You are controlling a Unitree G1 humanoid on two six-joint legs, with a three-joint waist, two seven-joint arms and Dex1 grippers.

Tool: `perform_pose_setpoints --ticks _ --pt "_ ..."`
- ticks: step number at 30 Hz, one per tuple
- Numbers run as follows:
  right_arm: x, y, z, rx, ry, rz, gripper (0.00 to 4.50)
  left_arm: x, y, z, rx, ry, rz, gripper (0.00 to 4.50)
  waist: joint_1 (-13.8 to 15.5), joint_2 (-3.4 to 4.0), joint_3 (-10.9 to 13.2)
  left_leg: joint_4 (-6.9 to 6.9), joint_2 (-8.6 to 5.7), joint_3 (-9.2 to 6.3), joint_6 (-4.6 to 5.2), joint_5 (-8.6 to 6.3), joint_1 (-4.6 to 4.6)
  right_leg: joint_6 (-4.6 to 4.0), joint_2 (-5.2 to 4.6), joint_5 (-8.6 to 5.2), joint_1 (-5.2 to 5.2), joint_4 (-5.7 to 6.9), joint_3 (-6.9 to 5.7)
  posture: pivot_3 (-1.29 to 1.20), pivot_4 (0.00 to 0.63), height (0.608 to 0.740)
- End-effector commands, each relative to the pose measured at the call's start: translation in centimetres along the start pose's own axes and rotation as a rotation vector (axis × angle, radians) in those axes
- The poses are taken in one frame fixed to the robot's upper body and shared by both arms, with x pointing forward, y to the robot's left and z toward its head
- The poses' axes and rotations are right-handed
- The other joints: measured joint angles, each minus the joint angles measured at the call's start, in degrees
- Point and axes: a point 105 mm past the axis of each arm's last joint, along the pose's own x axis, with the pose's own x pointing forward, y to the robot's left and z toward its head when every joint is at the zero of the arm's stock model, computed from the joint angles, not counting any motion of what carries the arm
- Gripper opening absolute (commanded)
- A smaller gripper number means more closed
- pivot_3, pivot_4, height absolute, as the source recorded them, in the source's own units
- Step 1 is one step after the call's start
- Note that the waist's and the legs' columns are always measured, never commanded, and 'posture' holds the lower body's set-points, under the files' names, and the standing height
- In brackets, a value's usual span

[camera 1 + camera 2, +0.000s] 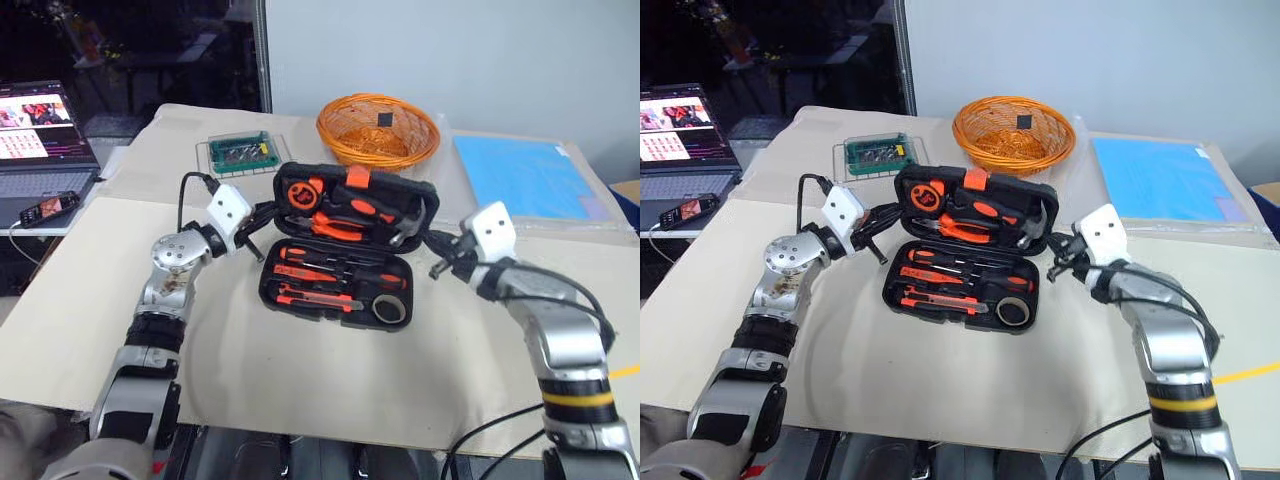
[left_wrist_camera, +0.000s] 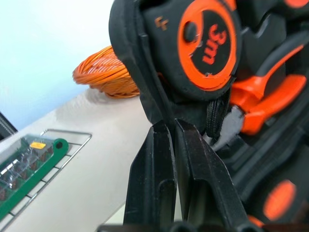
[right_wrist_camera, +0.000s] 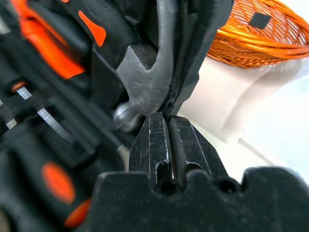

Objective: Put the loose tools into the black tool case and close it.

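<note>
- The black tool case (image 1: 340, 250) stands half open between both grippers, its lid raised and tilted; screwdrivers (image 1: 320, 256), utility knife (image 1: 315, 297) and tape ring (image 1: 390, 309) lie in the lower half.
- The lid holds pliers (image 1: 345, 225), hammer (image 3: 145, 82) and tape measure (image 2: 207, 43).
- The left gripper (image 2: 171, 140) has its fingers pressed together, pinching the lid's left edge.
- The right gripper (image 3: 166, 128) likewise pinches the lid's right edge.
- Bare table (image 1: 300, 380) lies nearer than both hands; beyond the lid stand the wicker basket (image 1: 378, 128) and green box (image 1: 240, 153).
</note>
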Motion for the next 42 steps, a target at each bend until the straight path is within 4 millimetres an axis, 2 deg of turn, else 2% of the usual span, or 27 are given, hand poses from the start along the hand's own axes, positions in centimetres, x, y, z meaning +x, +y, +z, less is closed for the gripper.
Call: perform_pose_setpoints --ticks 1,3,4,5,6,8,9,11,12,14,16,17,21,22,26,29,31,33,35,37,38,40,42 --pt "-2.2 2.1 1.3 -0.082 -0.034 0.124 0.0 -2.0 -2.6 -0.1 -0.147 0.055 -0.201 0.34 0.0 0.01 0.0 -0.01 0.07 -0.04 -0.05 0.04 0.21 -0.04 0.04 -0.01 0.19 0.0 -0.01 0.0 0.15 0.74" --pt "-3.5 2.6 0.5 -0.123 0.029 0.174 0.71 -4.2 -2.9 -0.4 -0.264 0.119 -0.267 0.87 -0.1 0.03 0.0 -0.01 0.32 -0.24 -0.08 0.05 0.64 0.08 0.05 -0.22 0.52 0.02 0.0 0.0 0.15 0.74" --pt "-4.7 2.7 -0.1 -0.153 0.093 0.208 0.97 -6.3 -3.0 -0.7 -0.346 0.185 -0.318 1.34 -0.3 0.04 0.0 -0.01 0.36 -0.27 -0.09 0.05 0.77 0.0 0.05 -0.27 0.61 0.02 0.01 0.0 0.15 0.74" --pt "-5.4 2.8 -0.5 -0.171 0.136 0.231 1.19 -7.6 -3.1 -0.7 -0.402 0.23 -0.351 1.6 -0.4 0.04 0.0 -0.02 0.39 -0.27 -0.12 0.03 0.83 -0.21 0.05 -0.39 0.62 0.02 0.03 0.0 0.15 0.74" --pt "-6.4 2.7 -0.9 -0.156 0.192 0.245 1.58 -9.3 -3.2 -0.7 -0.446 0.284 -0.389 2.0 -0.7 0.05 0.0 -0.02 0.41 -0.28 -0.28 -0.05 0.85 -0.26 0.05 -0.41 0.58 0.09 0.05 0.0 0.15 0.74" --pt "-8.4 2.6 -1.9 -0.149 0.299 0.29 1.63 -12.0 -3.5 -0.5 -0.506 0.372 -0.467 2.7 -1.1 0.04 0.0 -0.03 0.43 -0.27 -0.32 -0.05 0.85 -0.33 0.07 -0.43 0.49 0.2 0.1 0.0 0.15 0.74" --pt "-9.5 2.7 -2.2 -0.134 0.345 0.318 1.63 -13.4 -3.7 -0.1 -0.534 0.414 -0.517 2.7 -1.1 0.04 0.0 -0.01 0.44 -0.29 -0.23 0.03 0.84 -0.36 0.07 -0.45 0.46 0.22 0.09 0.0 0.15 0.74" --pt "-11.1 4.1 -1.9 -0.087 0.378 0.424 1.63 -14.6 -4.0 0.9 -0.538 0.438 -0.578 2.7 -0.8 0.06 0.0 -0.02 0.45 -0.3 -0.4 -0.07 0.85 -0.39 0.05 -0.47 0.48 0.17 0.08 0.0 0.15 0.74" --pt "-11.0 4.7 -1.4 -0.044 0.354 0.443 1.35 -14.5 -4.2 1.8 -0.549 0.418 -0.598 2.72 -0.7 0.09 0.0 -0.03 0.45 -0.32 -0.52 -0.14 0.86 -0.4 0.04 -0.48 0.5 0.12 0.07 0.0 0.15 0.74" --pt "-10.7 7.3 -0.4 0.039 0.285 0.547 0.96 -14.0 -4.8 3.0 -0.525 0.384 -0.637 2.73 -0.4 0.1 -0.1 -0.03 0.47 -0.35 -0.58 -0.18 0.97 -0.4 0.01 -0.49 0.5 0.08 0.05 0.0 0.15 0.74" --pt "-10.4 9.5 -0.3 0.068 0.278 0.631 0.2 -13.4 -5.4 3.9 -0.525 0.348 -0.66 2.73 -0.2 0.1 -0.1 -0.05 0.48 -0.36 -0.64 -0.21 1.0 -0.4 -0.03 -0.5 0.47 0.05 0.04 0.0 0.15 0.74" --pt "-10.3 10.2 -0.4 0.077 0.282 0.651 0.03 -13.2 -5.6 4.2 -0.524 0.339 -0.665 2.73 -0.1 0.09 -0.1 -0.05 0.48 -0.35 -0.65 -0.22 1.0 -0.4 -0.03 -0.5 0.48 0.04 0.05 0.0 0.15 0.74" --pt "-7.7 11.9 -2.9 0.049 0.372 0.61 0.03 -11.3 -6.7 5.5 -0.457 0.278 -0.679 2.73 0.0 0.03 -0.1 -0.04 0.45 -0.34 -0.65 -0.22 0.98 -0.41 -0.04 -0.5 0.44 0.02 0.05 0.0 0.15 0.74" --pt "-7.1 11.9 -3.2 0.027 0.382 0.589 0.03 -11.0 -6.8 5.6 -0.441 0.272 -0.676 2.73 0.0 0.03 -0.1 -0.04 0.42 -0.31 -0.65 -0.22 0.92 -0.41 -0.06 -0.49 0.42 0.02 0.07 0.0 0.15 0.74" --pt "-2.9 8.7 -4.1 0.001 0.392 0.326 0.03 -9.0 -6.6 6.0 -0.416 0.227 -0.619 2.73 0.1 0.01 -0.1 -0.03 0.35 -0.26 -0.47 -0.11 0.82 -0.42 -0.03 -0.48 0.48 0.07 0.1 0.0 0.15 0.74" --pt "1.2 6.1 -3.1 0.01 0.352 0.123 0.03 -6.9 -6.4 5.9 -0.387 0.202 -0.564 2.73 -0.4 -0.04 -0.1 0.05 0.34 -0.23 -0.2 0.1 0.8 -0.47 0.12 -0.4 0.48 0.09 0.14 0.0 0.15 0.74" --pt "2.8 4.9 -2.3 0.007 0.317 0.055 0.03 -5.7 -6.2 5.5 -0.381 0.203 -0.522 2.73 -0.6 -0.04 -0.1 0.07 0.33 -0.25 -0.26 0.2 0.79 -0.47 0.18 -0.26 0.46 0.11 0.17 0.0 0.15 0.74" --pt "3.7 4.2 -1.8 -0.023 0.301 0.038 0.03 -4.5 -6.0 5.2 -0.392 0.206 -0.494 2.73 -0.6 -0.04 -0.1 0.05 0.34 -0.27 -0.25 0.25 0.82 -0.46 0.24 -0.25 0.49 0.16 0.16 0.0 0.15 0.74" --pt "3.7 4.0 -1.7 -0.027 0.305 0.047 0.03 -3.1 -6.0 4.5 -0.403 0.23 -0.472 2.73 -0.2 -0.04 -0.1 0.02 0.33 -0.28 -0.2 0.29 0.79 -0.39 0.28 -0.23 0.48 0.15 0.15 0.0 0.15 0.74" --pt "2.9 4.6 -1.8 -0.032 0.317 0.104 0.03 -2.4 -6.2 3.5 -0.444 0.286 -0.466 2.73 0.1 -0.04 -0.1 0.0 0.31 -0.25 -0.19 0.29 0.77 -0.21 0.28 -0.14 0.5 0.14 0.14 0.0 0.15 0.74" --pt "2.0 5.4 -1.6 0.016 0.31 0.156 0.03 -2.2 -6.9 2.1 -0.465 0.364 -0.479 2.73 0.1 -0.04 -0.1 -0.02 0.3 -0.26 -0.17 0.28 0.71 -0.18 0.27 -0.1 0.48 0.1 0.14 0.0 0.15 0.74" --pt "0.5 7.5 -0.4 0.079 0.259 0.284 0.03 -2.7 -8.1 0.2 -0.436 0.463 -0.543 2.73 0.2 -0.04 -0.1 -0.05 0.23 -0.27 -0.1 0.23 0.6 -0.25 0.27 -0.04 0.46 0.06 0.14 0.0 0.15 0.74" --pt "-0.2 8.4 0.6 0.14 0.212 0.31 0.03 -3.1 -8.3 -0.4 -0.434 0.491 -0.559 2.73 0.1 0.06 -0.2 -0.05 0.25 -0.31 -0.06 0.09 0.66 -0.28 0.27 -0.07 0.51 0.07 0.13 0.0 0.15 0.74"
